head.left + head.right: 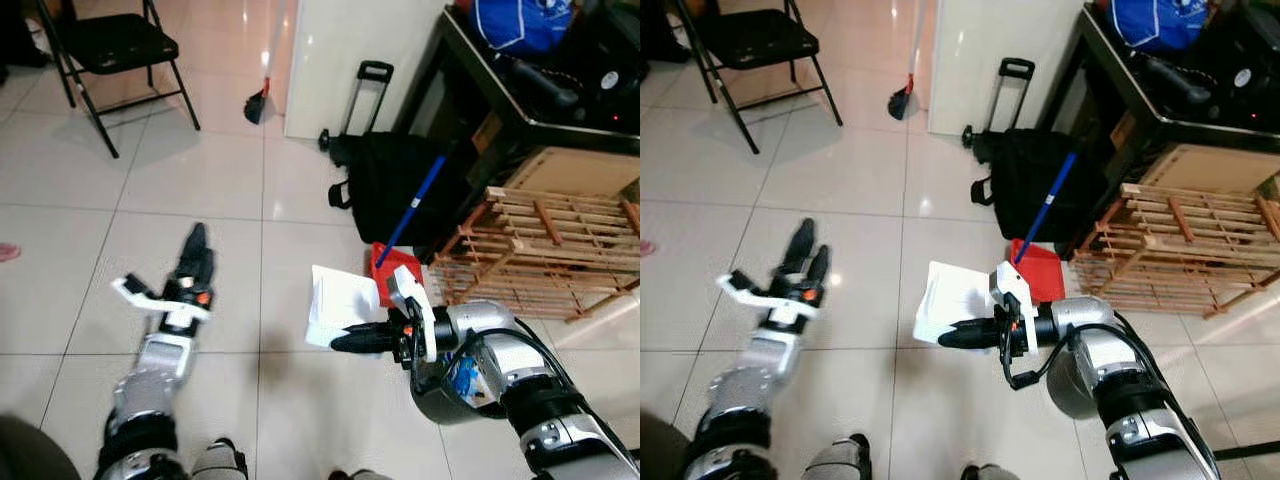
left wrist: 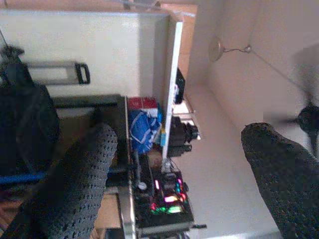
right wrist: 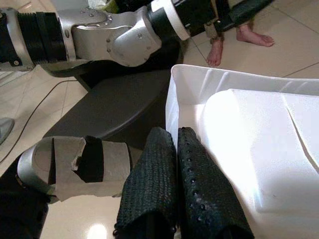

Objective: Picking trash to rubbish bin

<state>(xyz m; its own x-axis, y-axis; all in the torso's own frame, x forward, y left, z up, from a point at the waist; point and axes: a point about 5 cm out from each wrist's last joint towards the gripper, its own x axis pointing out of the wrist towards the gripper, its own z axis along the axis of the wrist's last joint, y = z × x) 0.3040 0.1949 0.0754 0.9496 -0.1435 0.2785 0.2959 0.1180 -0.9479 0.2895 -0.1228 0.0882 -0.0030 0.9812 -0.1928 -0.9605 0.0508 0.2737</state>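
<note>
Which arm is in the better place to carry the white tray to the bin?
The right. The right gripper is already shut on the edge of the white tray and holds it above the floor. The left gripper is open, apart from the tray, holding nothing.

Open tile floor [image 1: 230,190] ahead — black bag [image 1: 395,185], wooden rack [image 1: 545,250] crowd right.

Tiled floor [image 1: 230,180] carries black bag [image 1: 385,185], wooden crate [image 1: 545,250], folding chair [image 1: 115,45]

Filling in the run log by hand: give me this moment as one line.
right gripper: jaws shut on white container, held above floor | left gripper: jaws open, empty | red dustpan: on floor by black bag
</note>
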